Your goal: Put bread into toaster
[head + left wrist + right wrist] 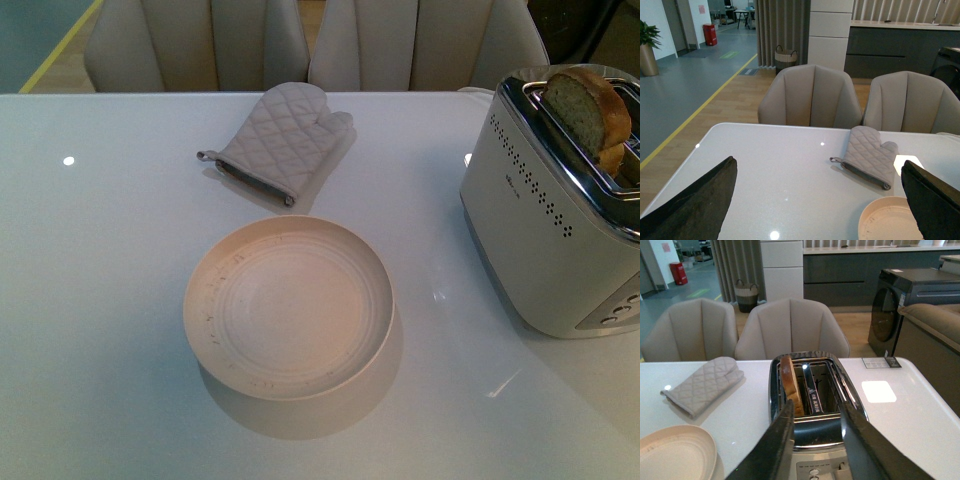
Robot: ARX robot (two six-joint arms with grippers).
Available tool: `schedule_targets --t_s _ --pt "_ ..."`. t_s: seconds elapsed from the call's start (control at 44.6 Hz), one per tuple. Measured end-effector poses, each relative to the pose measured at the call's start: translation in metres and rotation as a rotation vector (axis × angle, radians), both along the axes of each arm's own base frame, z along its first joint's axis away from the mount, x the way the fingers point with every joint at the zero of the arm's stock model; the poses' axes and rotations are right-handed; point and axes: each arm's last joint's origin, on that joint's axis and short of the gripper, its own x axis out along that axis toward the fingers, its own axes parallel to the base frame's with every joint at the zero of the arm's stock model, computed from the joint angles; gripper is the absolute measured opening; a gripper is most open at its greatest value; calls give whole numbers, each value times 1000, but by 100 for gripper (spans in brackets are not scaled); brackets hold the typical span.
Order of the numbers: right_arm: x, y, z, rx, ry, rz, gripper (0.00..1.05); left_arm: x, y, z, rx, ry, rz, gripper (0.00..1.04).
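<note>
The silver-white toaster (545, 215) stands at the table's right side, its chrome top (812, 435) showing two slots. The bread (588, 110), a tan slice with a golden crust, stands upright in the slot nearer the table's middle, its rounded top sticking out; in the right wrist view the bread (790, 387) shows edge-on. My right gripper (816, 412) is partly open, held level and high, short of the toaster, holding nothing. My left gripper (820, 175) is wide open and held back, level and high, empty. Neither arm shows in the front view.
A round cream plate (215, 305) sits empty at the table's middle. A grey quilted oven mitt (280, 140) lies behind it. Two beige chairs (810, 97) stand at the far edge. A small card (881, 362) lies on the table beyond the toaster.
</note>
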Motion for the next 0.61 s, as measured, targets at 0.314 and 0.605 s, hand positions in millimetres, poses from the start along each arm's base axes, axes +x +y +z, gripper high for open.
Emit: schedule_targets --t_s 0.314,0.605 --pt "0 0 0 0 0 0 90 0 0 0 0 0 0 98" --pt "0 0 0 0 0 0 96 0 0 0 0 0 0 98"
